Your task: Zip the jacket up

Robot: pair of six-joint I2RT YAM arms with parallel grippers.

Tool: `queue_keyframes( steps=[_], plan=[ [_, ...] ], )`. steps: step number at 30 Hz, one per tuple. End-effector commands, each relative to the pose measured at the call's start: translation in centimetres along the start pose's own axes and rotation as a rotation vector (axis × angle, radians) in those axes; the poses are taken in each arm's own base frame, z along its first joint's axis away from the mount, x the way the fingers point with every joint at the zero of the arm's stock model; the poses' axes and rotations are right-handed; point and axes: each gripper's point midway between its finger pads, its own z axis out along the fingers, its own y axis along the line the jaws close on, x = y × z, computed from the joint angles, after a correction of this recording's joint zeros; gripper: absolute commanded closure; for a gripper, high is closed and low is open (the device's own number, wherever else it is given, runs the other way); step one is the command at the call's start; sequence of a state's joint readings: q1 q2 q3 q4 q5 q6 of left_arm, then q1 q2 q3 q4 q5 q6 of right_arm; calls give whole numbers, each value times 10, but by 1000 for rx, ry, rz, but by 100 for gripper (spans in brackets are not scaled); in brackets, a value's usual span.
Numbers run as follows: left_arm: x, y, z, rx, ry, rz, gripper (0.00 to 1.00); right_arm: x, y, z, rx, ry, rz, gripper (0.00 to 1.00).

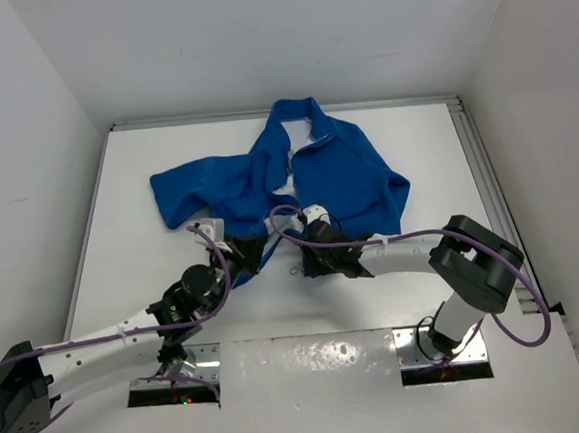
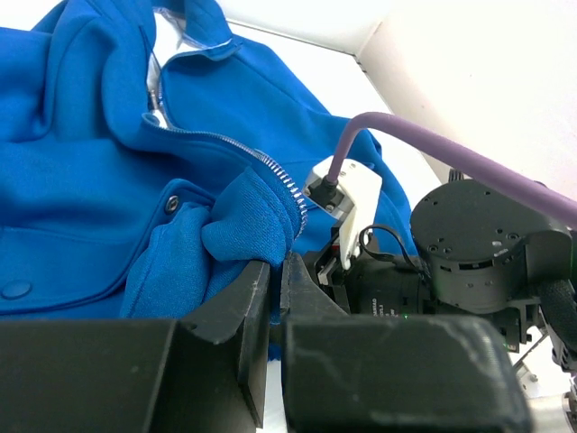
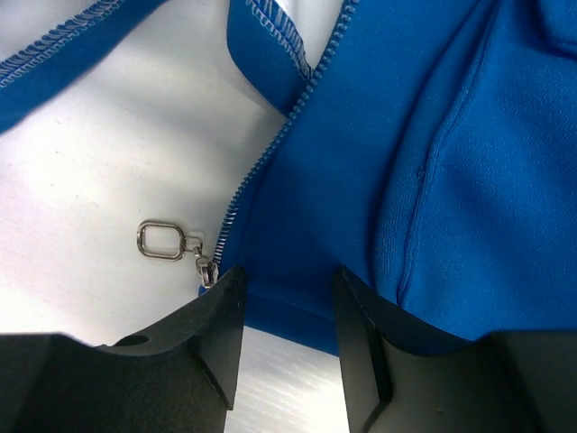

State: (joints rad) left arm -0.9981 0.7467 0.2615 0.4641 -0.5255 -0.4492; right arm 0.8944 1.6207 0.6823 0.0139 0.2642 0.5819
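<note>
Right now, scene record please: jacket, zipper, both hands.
jacket: blue fleece, crumpled on the white table, front open at the hem
left hand: shut on bunched jacket fabric
right hand: open, straddling the hem next to the zipper teeth
zipper pull: silver ring, flat on the table at the hem, just beside the right hand

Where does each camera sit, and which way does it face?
Top external: above, behind the bases, looking down at white table; left arm, right arm, royal-blue fleece jacket.
Left wrist: faces along left end effector, shut on the jacket; right arm beyond.
Right wrist: looks down past open right end effector at silver zipper pull.
Shared: both wrist views show zipper teeth.
</note>
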Motion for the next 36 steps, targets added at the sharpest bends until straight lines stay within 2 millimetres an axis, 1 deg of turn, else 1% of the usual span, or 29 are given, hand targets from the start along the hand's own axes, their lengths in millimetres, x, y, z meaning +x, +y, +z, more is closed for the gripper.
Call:
queue_keyframes(
  steps=[1,3,4,7,11,12,13,14,16,17,18,20,21,24,25,28,29,32,33,35,36],
  plan=[
    [-13,-1,0,-11,-41,-18,100,-9,-1,2,47,-24,-20,57],
    [-14,-1,-1,-11,-45,-21,100,-1,-8,-1,99,-5,-52,57],
    [-16,0,0,-16,-53,-23,100,-3,-15,-2,140,-20,-57,57],
    [-15,5,0,-49,-48,-29,100,1,-14,-3,149,-9,-59,55],
    [-16,7,-1,-52,-57,-33,100,5,-21,-6,197,-2,-70,55],
    [-15,7,-1,-56,-53,-30,100,7,-21,-5,197,7,-70,57],
    [-16,6,-1,-55,-53,-35,100,10,-19,-3,185,21,-68,62],
    [-17,6,-1,-52,-54,-36,100,13,-20,-3,186,36,-70,64],
    [-19,7,-2,-52,-66,-37,100,17,-18,-2,181,50,-43,67],
    [-18,8,-2,-59,-64,-33,100,17,-15,-2,164,46,-27,66],
    [-17,9,-2,-65,-60,-31,100,21,-13,-2,148,50,-16,63],
    [-18,6,-2,-54,-57,-37,100,16,-2,-5,88,32,13,56],
    [-18,6,-2,-50,-60,-37,100,14,0,-7,78,23,20,56],
    [-16,9,-1,-65,-57,-31,100,5,4,-11,64,-1,34,59],
    [-16,7,0,-63,-50,-31,100,5,5,-11,64,4,29,60],
    [-16,7,-1,-56,-56,-32,100,14,-2,-8,95,27,43,62],
    [-16,8,-1,-61,-55,-29,100,20,-4,-7,100,34,53,62],
    [-17,5,-1,-50,-53,-35,100,23,0,-5,77,44,64,63],
    [-16,6,-1,-48,-52,-32,100,25,-1,-5,85,49,64,69],
    [-16,7,-1,-56,-53,-28,100,29,-6,-5,106,53,70,75],
    [-15,8,-1,-62,-49,-27,100,30,-8,-6,111,51,72,79]
  ],
)
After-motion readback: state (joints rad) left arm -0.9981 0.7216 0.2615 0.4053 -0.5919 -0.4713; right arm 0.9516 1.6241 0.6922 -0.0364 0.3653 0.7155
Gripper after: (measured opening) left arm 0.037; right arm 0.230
